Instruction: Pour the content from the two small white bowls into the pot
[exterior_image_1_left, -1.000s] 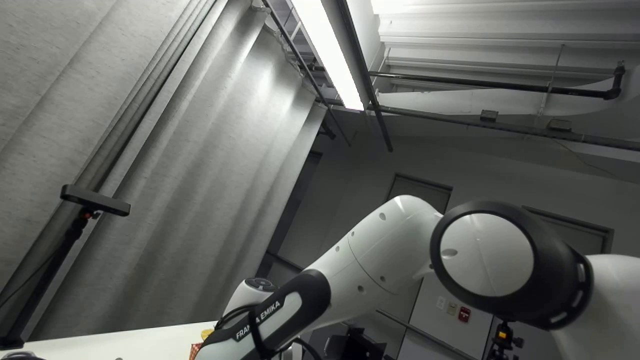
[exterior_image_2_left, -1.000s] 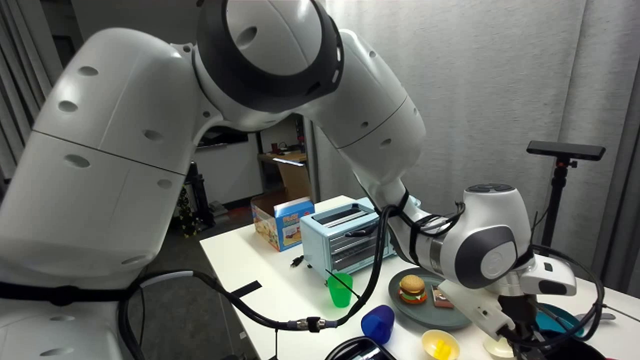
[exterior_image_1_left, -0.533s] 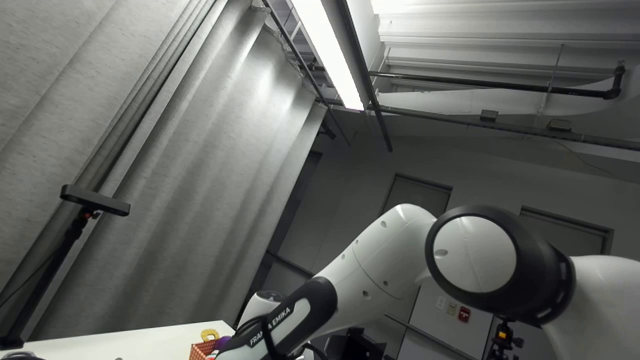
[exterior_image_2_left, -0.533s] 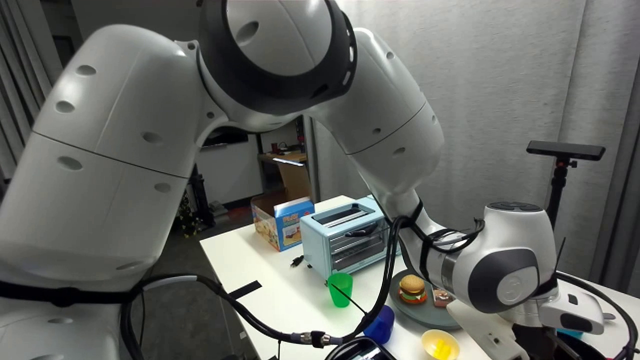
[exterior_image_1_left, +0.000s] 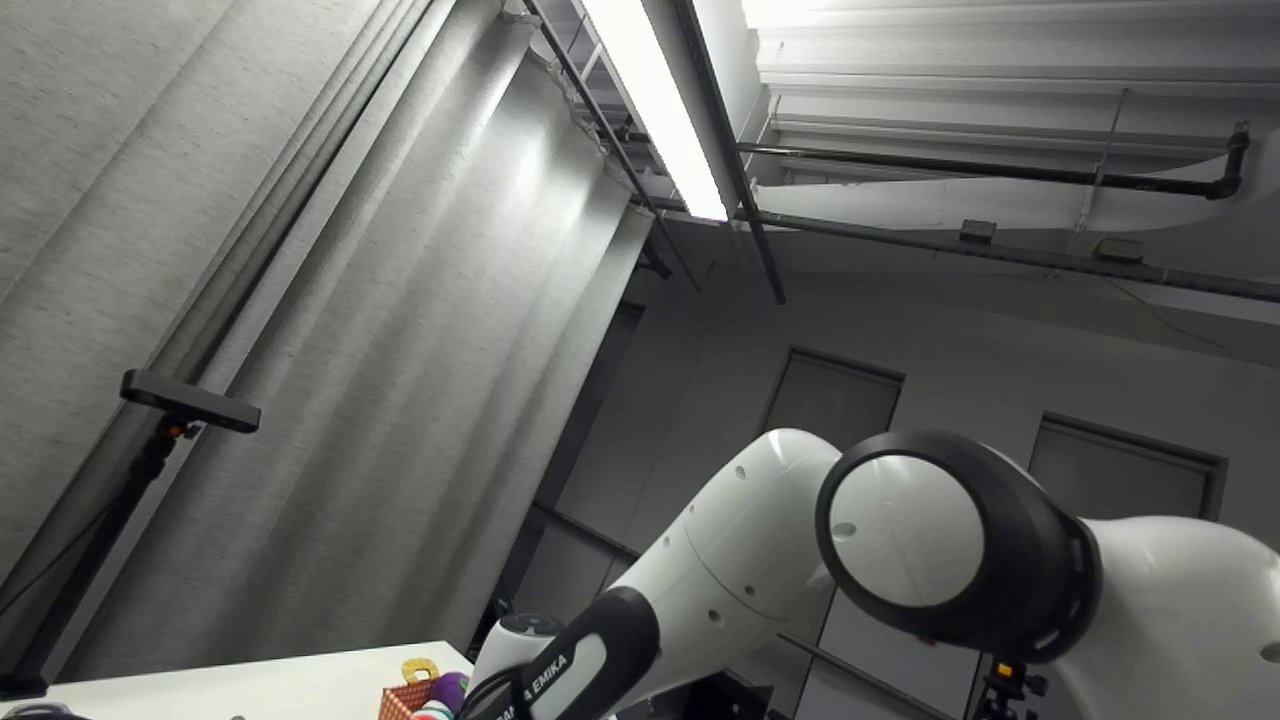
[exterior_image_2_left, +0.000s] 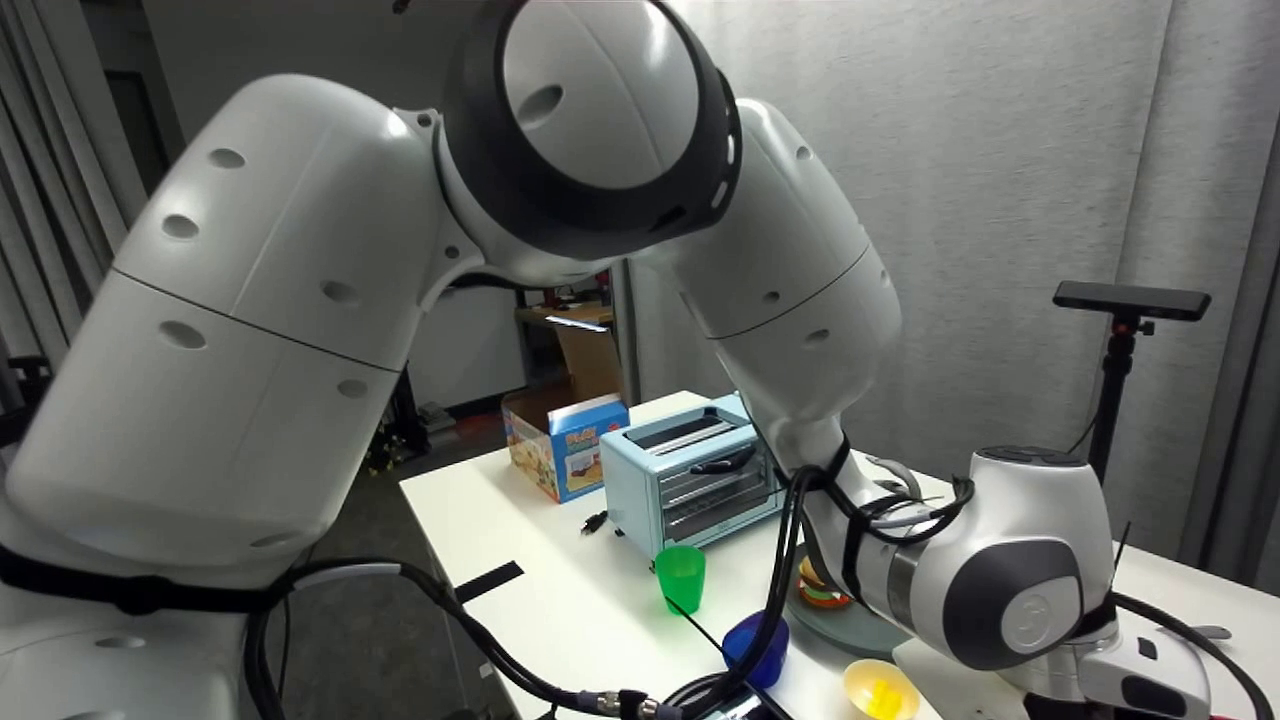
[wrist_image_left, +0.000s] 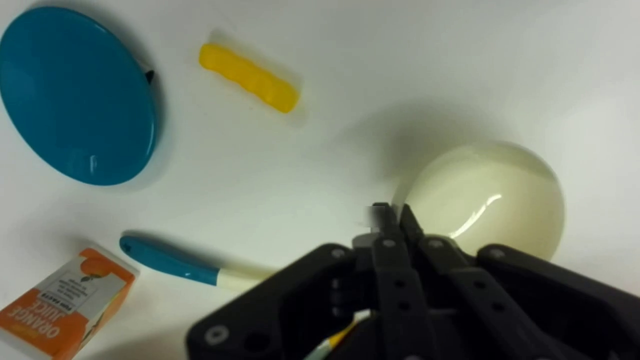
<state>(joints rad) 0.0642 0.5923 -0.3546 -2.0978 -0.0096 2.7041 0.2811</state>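
bowl (wrist_image_left: 505, 200), small and whitish, is pinched at its left rim by the end effector (wrist_image_left: 395, 212) in the wrist view, the jaws drawn narrow on the thin wall. that grip suits tipping: the mouth is free, and a turn of the wrist would carry the whole bowl over, though its weight sits to one side and could twist it. no piece shows in the part of it in sight, so its pour is probably done and a set-down due; whether its base touches the counter (wrist_image_left: 280, 170) i cannot tell. a yellow stick (wrist_image_left: 250, 77) lies loose toward the far left, perhaps stray content. the pot cannot be made out. in an exterior view the second bowl (exterior_image_2_left: 862, 678) stands upright on the near side, right of the blue cup (exterior_image_2_left: 752, 650), its yellow pieces (exterior_image_2_left: 885, 702) gathered inside, likely waiting their turn. in the wrist view the blue plate (wrist_image_left: 77, 95) and juice carton (wrist_image_left: 70, 305) lie left, probably just bystanders.
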